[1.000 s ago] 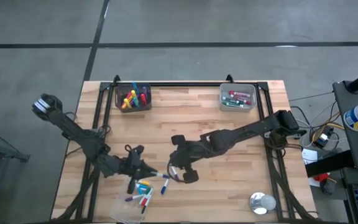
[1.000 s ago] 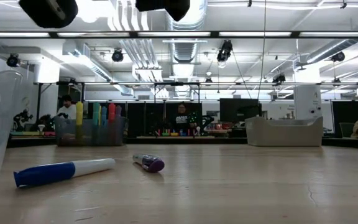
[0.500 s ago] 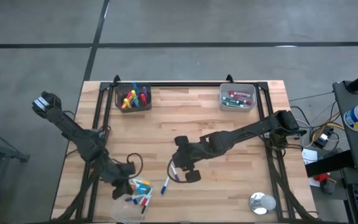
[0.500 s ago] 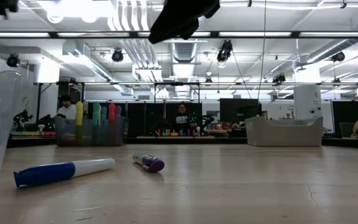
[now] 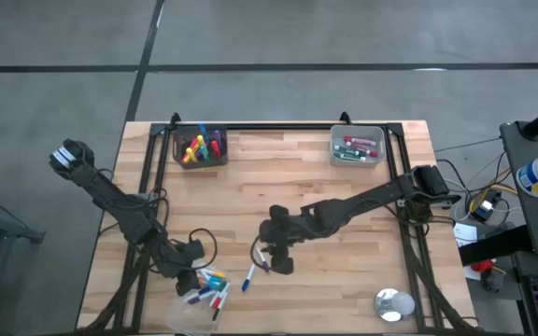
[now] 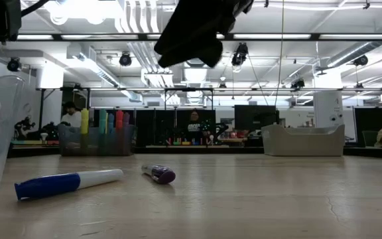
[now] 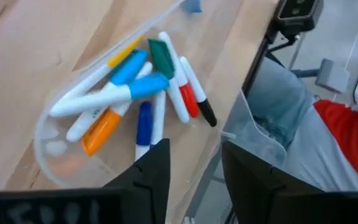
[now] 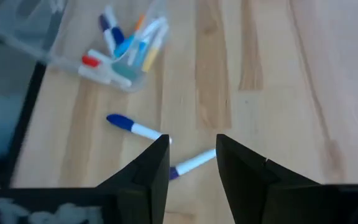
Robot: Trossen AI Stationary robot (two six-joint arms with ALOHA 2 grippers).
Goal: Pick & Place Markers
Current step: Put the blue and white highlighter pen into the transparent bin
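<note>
Light wooden worktop (image 5: 278, 177) with black frame rails. Left gripper (image 5: 187, 278) sits near the front edge toward the left corner, just over a clear plastic bin holding a heap of mixed-colour capped markers (image 7: 135, 87); its fingers (image 7: 157, 168) are parted and hold nothing. Right gripper (image 5: 276, 257) hovers around mid-worktop, nearer the front edge, fingers (image 8: 157, 165) parted with a gap, empty, above two loose pens: a white-barrelled blue-capped marker (image 6: 65, 183) and a white-barrelled purple-capped marker (image 6: 159, 174), both lying flat on the wood between the grippers, apart from each other. Clear square bin of upright bright markers (image 5: 201, 147) sits at the back edge toward the left corner; grey square bin with red and green markers (image 5: 357, 147) sits at the back edge toward the right corner. Small round silver lid (image 5: 393, 303) lies near the front right corner.
</note>
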